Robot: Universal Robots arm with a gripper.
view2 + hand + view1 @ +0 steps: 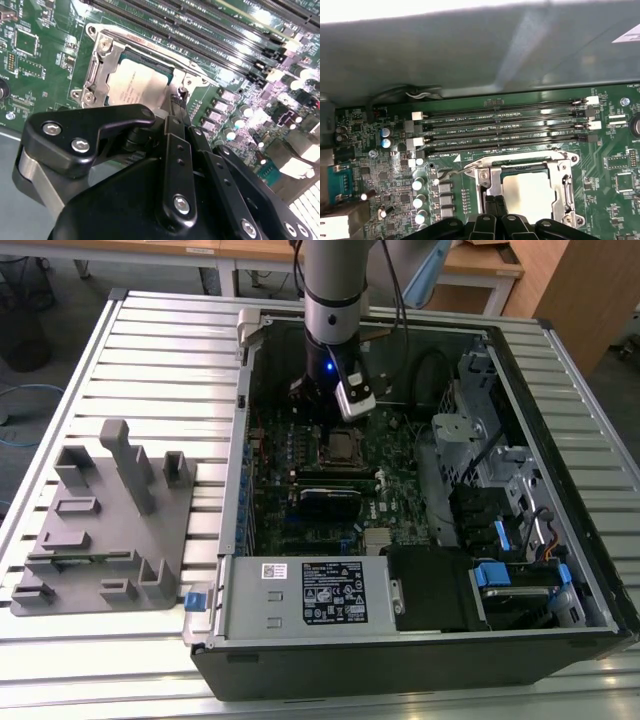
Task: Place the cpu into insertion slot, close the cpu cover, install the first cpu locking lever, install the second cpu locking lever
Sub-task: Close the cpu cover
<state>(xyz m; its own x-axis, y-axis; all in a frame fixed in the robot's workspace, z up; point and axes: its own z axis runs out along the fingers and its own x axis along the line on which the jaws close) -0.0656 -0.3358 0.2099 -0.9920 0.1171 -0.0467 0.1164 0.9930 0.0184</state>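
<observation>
The cpu (136, 84) lies flat in the insertion slot (343, 447) on the green board, its silver face showing (532, 192). The cpu cover (101, 65) is down over it, and its metal frame (565, 175) rings the chip. A thin wire locking lever (454, 172) sticks out sideways from the socket's corner, its hooked end free above the board. My gripper (179, 97) hangs right over the socket's edge with its fingers (491, 204) pressed together. Whether the fingers touch the cover or a lever is hidden by the gripper body.
Several long memory slots (505, 125) run beside the socket. The case wall (470, 50) rises just beyond them. A card (330, 502), the power supply (305, 595) and a drive cage (470, 440) crowd the case. A grey fixture (100, 520) sits on the table at the exterior view's left.
</observation>
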